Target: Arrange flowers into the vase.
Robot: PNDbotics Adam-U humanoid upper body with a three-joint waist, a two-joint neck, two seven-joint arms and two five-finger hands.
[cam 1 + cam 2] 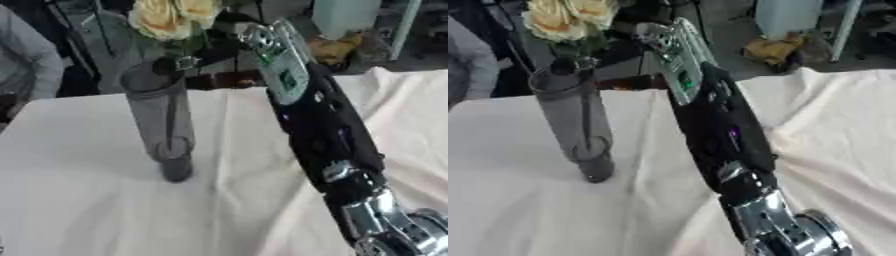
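Note:
A tall grey see-through vase (166, 120) stands upright on the white cloth, left of centre. Yellow roses (171, 17) sit above its mouth, and their dark stem (171, 125) runs down inside the tube. My right arm (324, 130) rises from the lower right corner to the vase's top. My right hand (217, 49) is beside the rim, just under the blooms, with dark fingers spread open toward the stems and leaves. One fingertip (186, 62) shows at the rim. The left hand appears in neither view.
The white tablecloth (87, 200) lies in folds, with a ridge running down the middle. A grey sleeve (26, 60) of a person shows at the far left edge. Past the table's far edge are a brown object (229, 80), a yellowish bundle (337, 47) and furniture legs.

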